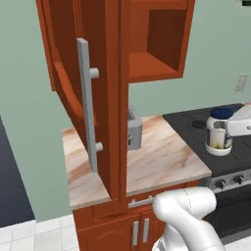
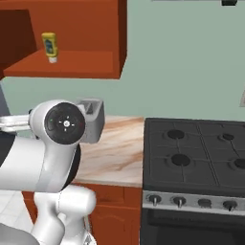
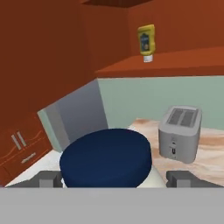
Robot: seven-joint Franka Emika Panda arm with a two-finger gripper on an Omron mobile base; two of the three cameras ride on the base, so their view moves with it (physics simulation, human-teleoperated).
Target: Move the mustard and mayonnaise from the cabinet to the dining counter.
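The mayonnaise, a squat white jar with a dark blue lid, hangs above the black stove at the right of the left base view. My gripper is shut on it, one finger on each side of the jar. From the left base view my gripper reaches the jar from the right. The mustard, a yellow squeeze bottle, stands on the lower shelf of the open cabinet; the hand view has the mustard upper right, well above the jar. The dining counter is out of view.
The cabinet door stands swung open with its long grey handle over the small countertop. A grey toaster sits at the back of that countertop. The stove lies to its right, low drawer cabinets below.
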